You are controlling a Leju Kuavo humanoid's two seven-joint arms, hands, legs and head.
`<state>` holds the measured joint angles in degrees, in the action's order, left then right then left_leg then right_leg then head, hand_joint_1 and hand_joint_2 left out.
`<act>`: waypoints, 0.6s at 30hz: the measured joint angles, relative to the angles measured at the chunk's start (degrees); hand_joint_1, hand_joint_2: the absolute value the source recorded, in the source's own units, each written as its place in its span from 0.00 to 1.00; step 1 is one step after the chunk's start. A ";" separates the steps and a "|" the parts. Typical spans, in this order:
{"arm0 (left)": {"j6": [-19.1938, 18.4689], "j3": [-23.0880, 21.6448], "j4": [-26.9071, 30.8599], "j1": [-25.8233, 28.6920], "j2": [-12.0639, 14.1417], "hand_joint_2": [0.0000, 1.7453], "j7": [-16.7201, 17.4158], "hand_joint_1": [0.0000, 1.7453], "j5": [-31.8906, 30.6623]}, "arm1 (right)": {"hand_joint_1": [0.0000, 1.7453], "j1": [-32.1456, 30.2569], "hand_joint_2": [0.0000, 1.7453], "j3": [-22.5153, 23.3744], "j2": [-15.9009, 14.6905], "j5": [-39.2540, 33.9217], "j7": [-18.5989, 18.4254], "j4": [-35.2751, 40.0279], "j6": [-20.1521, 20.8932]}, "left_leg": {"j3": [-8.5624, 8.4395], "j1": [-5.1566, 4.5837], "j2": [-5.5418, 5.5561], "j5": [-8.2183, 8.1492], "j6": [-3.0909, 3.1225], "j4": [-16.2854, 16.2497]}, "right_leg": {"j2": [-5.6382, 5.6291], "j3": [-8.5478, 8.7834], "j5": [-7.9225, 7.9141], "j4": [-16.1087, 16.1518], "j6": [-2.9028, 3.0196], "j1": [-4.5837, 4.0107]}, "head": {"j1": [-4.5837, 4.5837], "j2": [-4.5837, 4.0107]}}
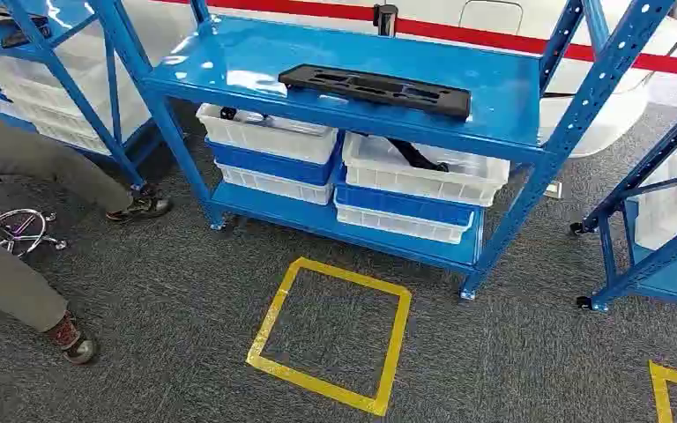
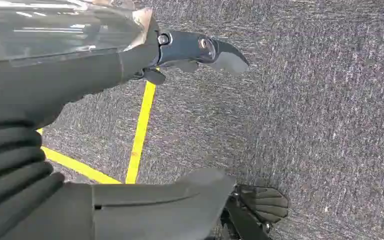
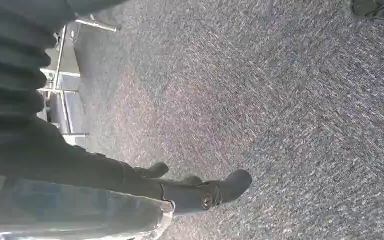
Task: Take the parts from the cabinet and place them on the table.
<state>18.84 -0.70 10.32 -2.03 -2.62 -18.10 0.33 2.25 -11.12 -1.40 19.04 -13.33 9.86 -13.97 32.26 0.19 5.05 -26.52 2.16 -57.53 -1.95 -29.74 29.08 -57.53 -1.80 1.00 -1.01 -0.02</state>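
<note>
— Left robot hand [image 2: 180, 125]?
— Hanging over grey carpet [image 2: 305, 125] beside yellow tape lines [image 2: 141, 131]; fingers apart, thumb away from them, nothing held.
— Right robot hand [image 3: 145, 187]?
— Also over carpet, holding nothing; dark fingers stretched out, apart or together hard to tell.
— And the part?
— Long black part [image 1: 376, 90] lying flat on the top shelf of the blue cabinet [image 1: 511, 141], toward its front edge.
— Below that?
— White bins [image 1: 269, 134] stacked on blue ones on the lower shelf. Yellow tape square [image 1: 331, 333] on the floor in front. Seated person's legs [image 1: 18, 220] off to the side.
</note>
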 joint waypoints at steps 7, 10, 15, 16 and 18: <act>0.00 0.00 0.00 0.00 -0.02 0.00 0.00 0.00 0.00 | 0.00 0.00 1.00 0.02 -0.11 0.02 0.07 0.00 -1.03 | -0.08 -0.18 -0.11 -0.22 -0.80 0.00 | 0.00 -0.18 0.11 0.08 0.12 -0.05 | 0.04 0.00; -0.04 0.00 0.00 -0.01 -0.02 0.00 0.00 0.00 0.00 | 0.00 0.00 1.00 0.04 -0.09 -0.13 0.04 0.00 -1.03 | -0.09 -0.34 -0.14 -0.22 -0.79 -0.04 | 0.00 -0.11 0.09 0.16 0.09 0.10 | 0.04 0.00; -0.07 0.02 0.00 -0.01 0.00 0.00 0.00 0.00 0.13 | 0.00 0.00 1.00 0.06 -0.07 -0.42 0.04 0.00 -1.01 | -0.08 -0.56 -0.16 -0.21 -0.74 -0.08 | 0.00 -0.07 0.08 0.23 0.08 0.26 | 0.04 0.00; -0.07 0.00 0.00 -0.01 0.00 0.00 0.00 0.00 0.13 | 0.00 0.00 1.00 0.06 -0.07 -0.44 0.04 0.00 -1.01 | -0.08 -0.59 -0.16 -0.21 -0.73 -0.08 | 0.00 -0.07 0.09 0.23 0.08 0.30 | 0.04 0.00; -0.07 0.02 0.00 -0.01 0.00 0.00 0.00 0.00 0.13 | 0.00 0.00 1.00 0.06 -0.07 -0.44 0.04 0.00 -1.01 | -0.08 -0.64 -0.16 -0.22 -0.72 -0.08 | 0.00 -0.07 0.09 0.25 0.07 0.32 | 0.04 0.00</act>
<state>18.78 -0.68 10.32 -2.03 -2.62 -18.10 0.46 2.25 -11.06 -1.46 18.60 -13.29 9.86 -14.97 32.19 -0.46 4.89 -26.75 1.44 -57.62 -1.95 -29.81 29.17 -57.28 -1.73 1.31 -0.96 -0.02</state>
